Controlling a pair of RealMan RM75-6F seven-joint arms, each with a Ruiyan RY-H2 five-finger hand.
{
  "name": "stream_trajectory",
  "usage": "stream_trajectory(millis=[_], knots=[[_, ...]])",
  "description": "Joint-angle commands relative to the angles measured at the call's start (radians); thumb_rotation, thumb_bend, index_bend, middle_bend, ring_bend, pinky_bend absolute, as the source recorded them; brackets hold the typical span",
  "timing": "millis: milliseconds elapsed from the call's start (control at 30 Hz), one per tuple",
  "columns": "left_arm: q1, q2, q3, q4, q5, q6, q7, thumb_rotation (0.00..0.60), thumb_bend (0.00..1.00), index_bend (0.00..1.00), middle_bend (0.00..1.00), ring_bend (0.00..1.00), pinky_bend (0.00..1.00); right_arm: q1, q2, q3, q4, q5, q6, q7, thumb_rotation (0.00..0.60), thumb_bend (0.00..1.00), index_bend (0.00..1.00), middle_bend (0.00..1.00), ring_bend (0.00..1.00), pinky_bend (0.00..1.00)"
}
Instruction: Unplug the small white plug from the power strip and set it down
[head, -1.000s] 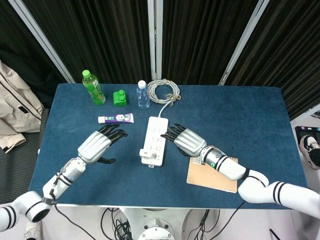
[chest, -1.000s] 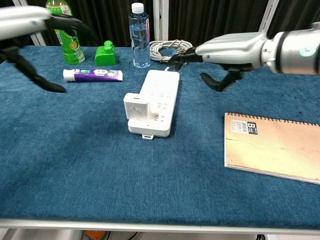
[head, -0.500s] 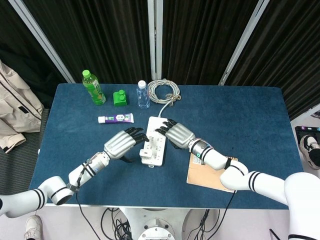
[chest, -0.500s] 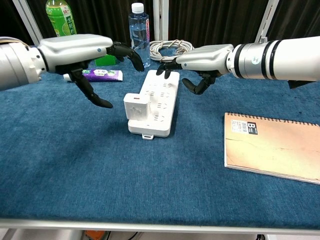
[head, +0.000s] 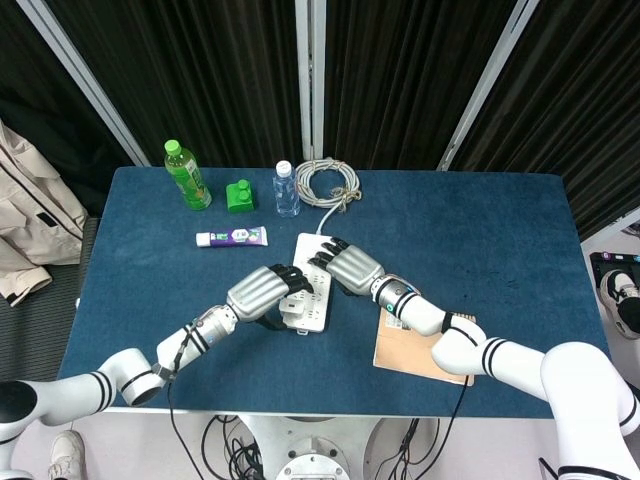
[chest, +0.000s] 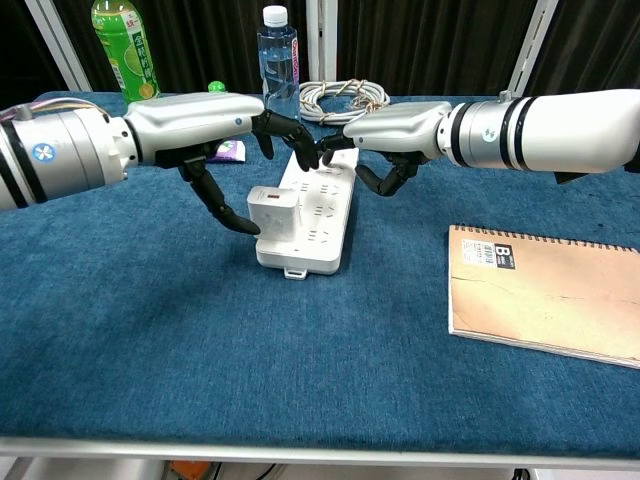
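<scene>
Left robot hand (chest: 215, 125) arches over the plug (chest: 272, 212), fingers spread, holding nothing; right robot hand (chest: 385, 135), also empty, should pin the strip (chest: 322, 205) while the plug lifts straight up.

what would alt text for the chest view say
Two robot hands meet over a white power strip on a blue table: the left hand arches above the small white plug at its near end, thumb beside it, while the right hand hovers over the far end. A brown notebook lies to the right, bottles and a coiled cable behind.
</scene>
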Motion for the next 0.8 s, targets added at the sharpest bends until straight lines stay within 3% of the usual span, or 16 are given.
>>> stream_trajectory(millis=[33,200,433,800], knots=[[-0.010,-0.022,0.003,0.027,-0.013,-0.003,-0.004,0.600,0.13,0.30,0.30,0.20,0.35,0.004,-0.003,-0.007,0.003,-0.009,0.009,0.011,0.600,0.75,0.14,0.16,0.00,0.00],[-0.018,-0.050,0.011,0.057,-0.030,-0.008,-0.008,0.600,0.16,0.35,0.35,0.26,0.46,0.008,-0.002,-0.016,0.004,-0.018,0.024,0.021,0.600,0.75,0.14,0.16,0.00,0.00],[-0.026,-0.080,0.029,0.084,-0.031,0.003,-0.028,0.600,0.22,0.40,0.42,0.34,0.53,0.011,-0.002,-0.025,0.007,-0.012,0.032,0.022,0.600,0.75,0.14,0.16,0.00,0.00],[-0.049,-0.095,0.066,0.148,-0.004,0.003,0.011,0.600,0.33,0.42,0.45,0.38,0.60,0.013,-0.004,-0.031,0.009,0.003,0.037,0.020,0.600,0.75,0.14,0.17,0.00,0.00]])
